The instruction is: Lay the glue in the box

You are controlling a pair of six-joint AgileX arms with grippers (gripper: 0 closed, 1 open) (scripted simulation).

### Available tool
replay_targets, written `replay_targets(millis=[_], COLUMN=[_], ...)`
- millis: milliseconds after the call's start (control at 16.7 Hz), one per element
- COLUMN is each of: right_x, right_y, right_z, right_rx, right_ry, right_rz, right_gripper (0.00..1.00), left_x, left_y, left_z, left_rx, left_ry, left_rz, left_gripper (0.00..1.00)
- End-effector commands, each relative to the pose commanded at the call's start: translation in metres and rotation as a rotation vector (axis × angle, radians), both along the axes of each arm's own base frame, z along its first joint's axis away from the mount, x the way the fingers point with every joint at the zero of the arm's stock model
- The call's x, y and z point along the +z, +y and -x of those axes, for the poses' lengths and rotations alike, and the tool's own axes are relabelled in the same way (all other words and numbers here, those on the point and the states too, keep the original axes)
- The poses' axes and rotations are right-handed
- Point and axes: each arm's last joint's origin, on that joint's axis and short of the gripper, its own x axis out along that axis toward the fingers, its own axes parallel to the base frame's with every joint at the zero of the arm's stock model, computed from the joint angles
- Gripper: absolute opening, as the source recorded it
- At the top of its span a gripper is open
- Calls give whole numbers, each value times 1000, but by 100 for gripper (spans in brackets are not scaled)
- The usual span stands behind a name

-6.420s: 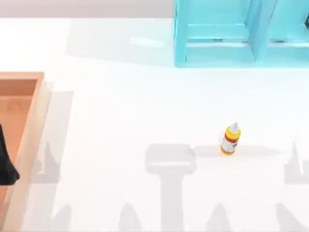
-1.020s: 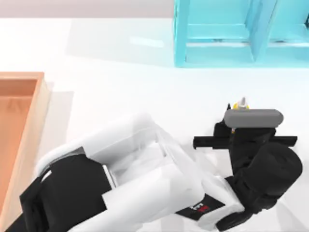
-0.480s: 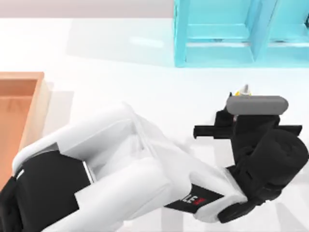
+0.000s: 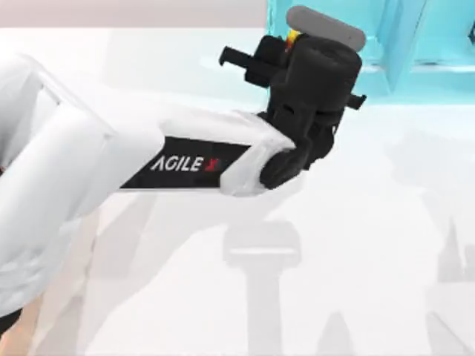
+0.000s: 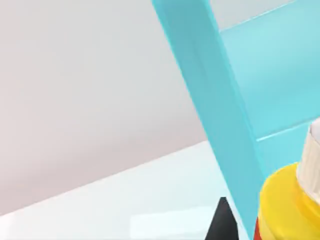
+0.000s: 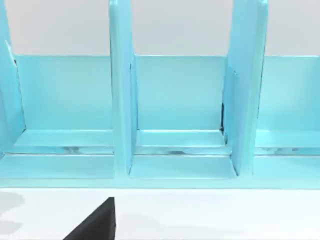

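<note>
Now airborne: my left gripper [image 4: 289,37] clenched on glue [image 4: 294,35], lifted off table since half-second ago, swung from about 4 o'clock up to 1 o'clock, beside cyan shelf unit [image 4: 415,59]. Left wrist view: yellow glue shoulder [image 5: 287,202] against shelf wall. Pick looks done; carry toward box, out at 9 o'clock, judged next. Right arm parked facing shelf [image 6: 175,115]; its claw state, cannot tell.

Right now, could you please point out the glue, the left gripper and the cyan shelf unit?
glue [image 5: 285,205]: left wrist view, yellow body.
left gripper [image 4: 286,38]: top view, between its fingertips.
cyan shelf unit [image 6: 175,95]: right wrist view, middle compartment's back wall.
</note>
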Motion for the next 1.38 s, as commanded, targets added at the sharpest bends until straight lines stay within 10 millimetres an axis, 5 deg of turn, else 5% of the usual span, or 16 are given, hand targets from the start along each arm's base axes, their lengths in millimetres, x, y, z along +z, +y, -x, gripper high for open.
replay_targets(millis=[300, 540, 780, 960, 1140, 1380], right_x=[0, 0, 0, 0, 0, 0], right_y=[0, 0, 0, 0, 0, 0], right_z=[0, 0, 0, 0, 0, 0], right_rx=[0, 0, 0, 0, 0, 0], right_ry=[0, 0, 0, 0, 0, 0], right_rz=[0, 0, 0, 0, 0, 0], right_gripper=[100, 100, 100, 100, 100, 100], left_x=[40, 44, 19, -10, -35, -58], left_y=[148, 291, 417, 484, 525, 552], left_z=[-85, -98, -55, -1, 57, 118], left_rx=[-153, -428, -800, -1013, -1063, -917], left_ry=[221, 473, 637, 596, 431, 192], left_rz=[-446, -685, -631, -394, -101, 212], left_gripper=[0, 0, 0, 0, 0, 0])
